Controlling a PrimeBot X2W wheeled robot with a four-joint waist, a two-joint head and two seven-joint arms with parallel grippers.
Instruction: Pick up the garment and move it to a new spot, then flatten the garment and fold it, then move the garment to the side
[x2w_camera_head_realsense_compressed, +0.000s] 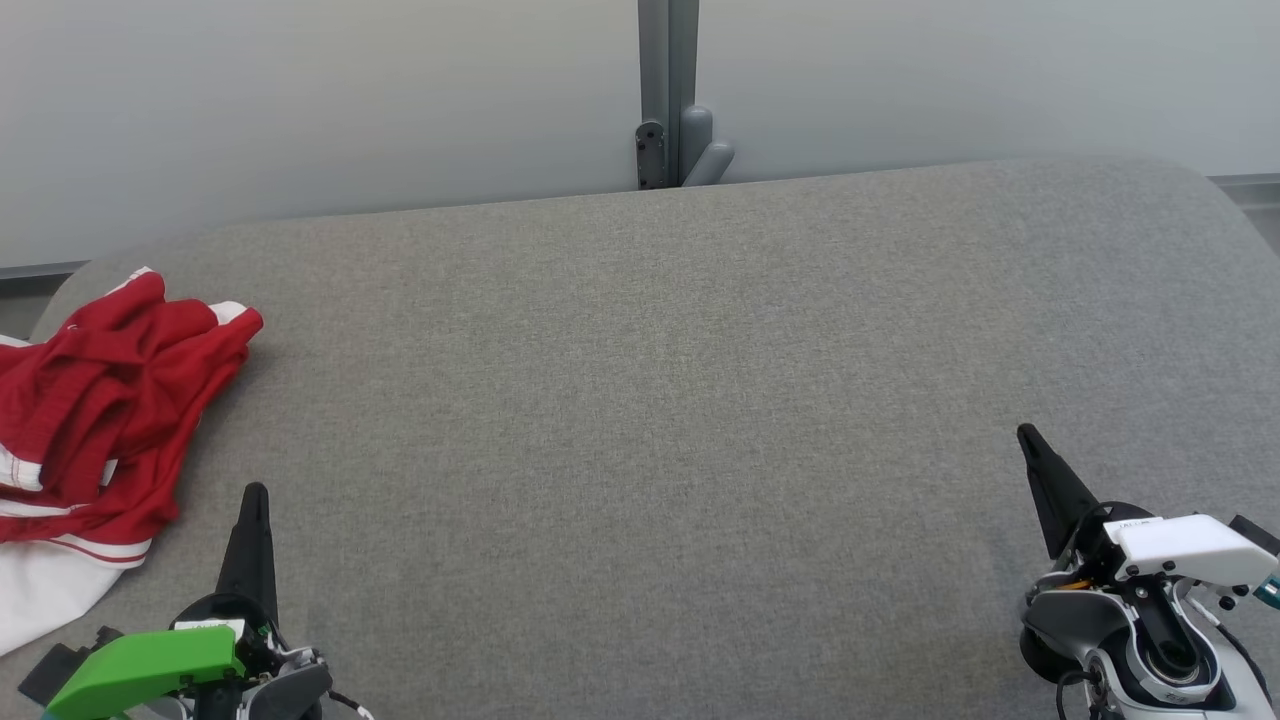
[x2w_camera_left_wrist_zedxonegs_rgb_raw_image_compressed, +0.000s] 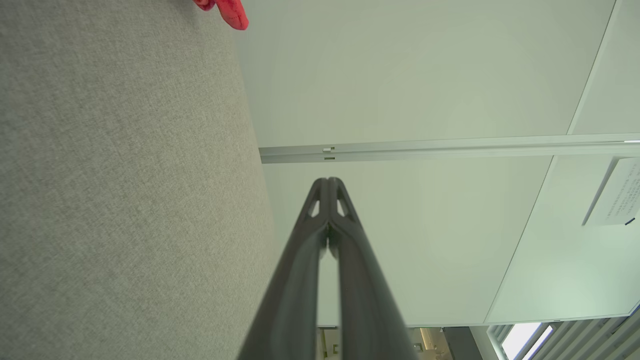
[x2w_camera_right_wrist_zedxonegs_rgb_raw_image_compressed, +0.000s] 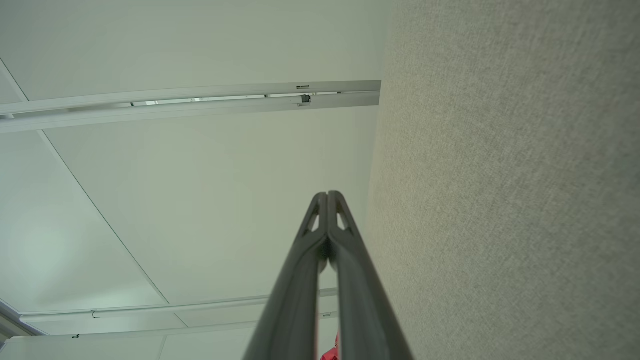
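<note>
Left jaws and right jaws are both pinched fully shut with nothing in them, low over the grey fabric-covered surface (x2w_camera_head_realsense_compressed: 640, 400). The crumpled red-and-white cloth garment (x2w_camera_head_realsense_compressed: 100, 400) is bunched at the left edge, near the left jaws. It looks light and floppy, so I'd pinch a raised red fold.

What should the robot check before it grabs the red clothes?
1. Target found: ok, the red and white garment lies bunched at the left edge of the grey table.
2. All of the garment is on the table: cannot tell, it runs past the picture's edge.
3. The left tool is empty: ok.
4. The left tool is open for grabbing: not ok, it is shut.
5. The right tool is empty: ok, shut, apart from the garment.
</note>
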